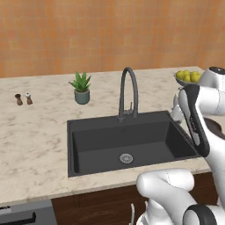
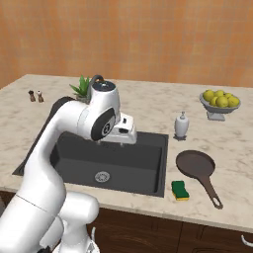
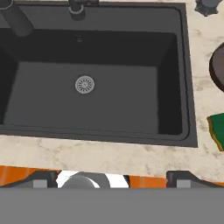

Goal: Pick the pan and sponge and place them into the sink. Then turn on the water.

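Brown pan (image 2: 196,164) beside sink (image 2: 157,163)

Left base view: set behind and left of the white arm, facing forward and down at medium range over the speckled beige marble worktop (image 1: 35,132), the large dark grey rectangular sink (image 1: 132,145) and the tall arched dark grey faucet (image 1: 128,92).

Right base view: set behind and right of the arm, same downward tilt, slightly farther back, taking in the sink (image 2: 143,163) at an angle.

Shared by both: sink, faucet, small green potted plant (image 1: 81,88), grey bowl of yellow fruit (image 2: 219,103).

Hand view: close, looking steeply down into the sink basin (image 3: 113,100) onto the round metal drain (image 3: 85,84).
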{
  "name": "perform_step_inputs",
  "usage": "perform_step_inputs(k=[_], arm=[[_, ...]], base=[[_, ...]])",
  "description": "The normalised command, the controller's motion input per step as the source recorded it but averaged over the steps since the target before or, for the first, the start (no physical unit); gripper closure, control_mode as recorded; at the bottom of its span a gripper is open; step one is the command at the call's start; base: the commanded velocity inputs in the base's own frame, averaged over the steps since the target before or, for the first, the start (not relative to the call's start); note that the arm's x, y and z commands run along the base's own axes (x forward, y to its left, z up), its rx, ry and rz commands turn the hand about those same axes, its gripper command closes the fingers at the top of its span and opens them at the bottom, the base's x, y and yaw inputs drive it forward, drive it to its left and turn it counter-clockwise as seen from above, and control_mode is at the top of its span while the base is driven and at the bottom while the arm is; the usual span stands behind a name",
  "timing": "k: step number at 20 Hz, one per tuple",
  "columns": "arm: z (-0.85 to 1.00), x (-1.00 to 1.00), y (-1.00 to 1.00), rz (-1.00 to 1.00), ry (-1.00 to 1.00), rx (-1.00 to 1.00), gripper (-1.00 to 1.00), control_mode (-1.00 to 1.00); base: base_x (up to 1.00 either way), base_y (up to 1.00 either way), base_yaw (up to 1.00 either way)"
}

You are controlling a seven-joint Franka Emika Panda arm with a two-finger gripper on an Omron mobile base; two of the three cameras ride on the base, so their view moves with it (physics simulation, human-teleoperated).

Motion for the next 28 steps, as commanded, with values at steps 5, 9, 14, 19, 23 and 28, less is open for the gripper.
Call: perform_step_inputs(k=[5,9,14,19,23,28], arm=[[-0.57,0.09,-0.96,0.12,0.04,0.0,-1.0,-1.0],[-0.52,0.09,-0.83,0.08,0.0,-0.02,-1.0,-1.0],[-0.23,0.11,-0.82,0.07,0.06,0.0,-1.0,-1.0],[-0.2,0.24,-0.8,0.1,0.04,0.0,-1.0,-1.0],[-0.32,0.26,-0.7,0.12,0.03,0.0,-1.0,-1.0],[-0.27,0.21,-0.52,0.01,0.0,0.0,-1.0,-1.0]], base=[[0.0,0.0,0.0],[0.0,0.0,0.0],[0.0,0.0,0.0],[0.0,0.0,0.0],[0.0,0.0,0.0],[0.0,0.0,0.0]])
